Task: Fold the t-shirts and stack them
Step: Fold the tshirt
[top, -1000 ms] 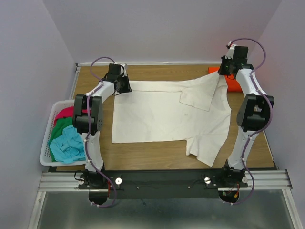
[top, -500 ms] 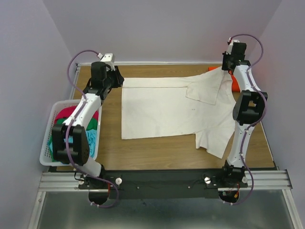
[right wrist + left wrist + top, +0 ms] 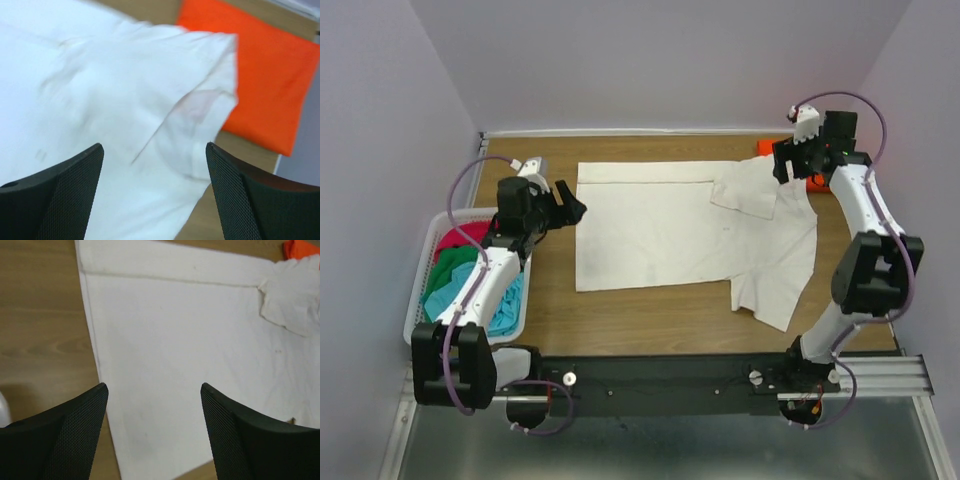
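One big cream-white t-shirt [image 3: 660,230] lies flat on the brown worktop [image 3: 650,320], with one sleeve [image 3: 750,190] folded over on top. The left end effector [image 3: 154,387] hangs over the shirt's left edge, its fingers spread wide with nothing in them. The right end effector [image 3: 152,146] is spread wide too, above that sleeve. An orange t-shirt [image 3: 260,75] lies just beside the sleeve. A crimson t-shirt [image 3: 457,240], a green t-shirt [image 3: 446,270] and a light blue t-shirt [image 3: 436,300] sit in the white basket [image 3: 415,325] on the left.

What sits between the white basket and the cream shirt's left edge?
Only a strip of bare wooden table separates the basket from the cream shirt; the open left gripper hangs above it. The top external view shows this.
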### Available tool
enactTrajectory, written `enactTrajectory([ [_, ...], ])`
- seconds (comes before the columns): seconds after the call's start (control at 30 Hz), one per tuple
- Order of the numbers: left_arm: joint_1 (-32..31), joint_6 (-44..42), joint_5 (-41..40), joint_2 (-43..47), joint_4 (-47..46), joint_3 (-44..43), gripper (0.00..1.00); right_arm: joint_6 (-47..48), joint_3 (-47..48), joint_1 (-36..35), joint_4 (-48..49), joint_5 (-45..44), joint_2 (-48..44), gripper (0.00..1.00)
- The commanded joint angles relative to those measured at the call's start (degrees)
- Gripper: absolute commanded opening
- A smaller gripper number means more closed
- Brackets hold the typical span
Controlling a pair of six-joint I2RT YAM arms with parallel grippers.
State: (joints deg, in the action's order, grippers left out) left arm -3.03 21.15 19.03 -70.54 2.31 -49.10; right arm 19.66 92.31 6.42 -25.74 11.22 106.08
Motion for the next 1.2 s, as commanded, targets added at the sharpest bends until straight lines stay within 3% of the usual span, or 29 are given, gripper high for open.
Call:
enactTrajectory([
  [0.0,-6.18,11.00,0.42,7.59,6.22,7.60,0.82,22.24,-14.23,-0.26,-13.09,22.51,-13.68,0.89],
  [0.13,-16.29,27.42,-13.18,14.46,14.01,16.21,0.82,31.31,-31.97,-0.35,-17.50,25.87,-27.73,0.89],
  [0.2,-21.03,35.75,-16.29,17.00,17.19,17.72,0.80,31.58,-35.59,-0.35,-17.77,25.08,-30.83,0.89],
  [0.33,-23.25,43.26,-24.99,17.37,24.66,19.04,0.69,30.96,-41.50,-0.35,-18.21,24.46,-34.89,0.90],
  [0.5,-23.25,45.21,-28.87,11.93,23.63,19.83,0.65,32.54,-43.18,-0.35,-19.44,24.11,-36.65,0.89],
  [0.73,-23.34,47.76,-30.36,0.16,21.78,19.83,0.65,42.83,-43.00,-0.35,-25.85,21.22,-34.98,0.88],
  [0.9,-23.25,49.07,-32.90,-0.56,22.83,18.87,0.64,45.80,-44.06,-0.35,-26.56,20.42,-34.89,0.88],
  [0.97,-23.25,49.43,-33.70,-0.39,22.57,18.78,0.57,48.18,-44.67,-0.35,-27.87,19.63,-34.89,0.87],
  [1.0,-23.25,49.26,-33.79,-0.30,22.22,18.78,0.48,51.32,-44.94,-0.35,-28.57,19.19,-35.07,0.87],
  [1.03,-23.25,48.56,-33.88,-0.21,21.61,18.78,0.25,53.10,-45.55,-0.35,-29.88,17.88,-35.15,0.85],
  [1.07,-23.34,48.03,-33.79,-0.03,20.99,18.95,0.12,55.03,-45.82,-0.35,-30.59,17.26,-35.42,0.84],
  [1.17,-23.34,46.10,-32.65,1.89,18.71,19.39,0.01,66.51,-47.05,-0.35,-34.19,14.80,-36.21,0.84],
])
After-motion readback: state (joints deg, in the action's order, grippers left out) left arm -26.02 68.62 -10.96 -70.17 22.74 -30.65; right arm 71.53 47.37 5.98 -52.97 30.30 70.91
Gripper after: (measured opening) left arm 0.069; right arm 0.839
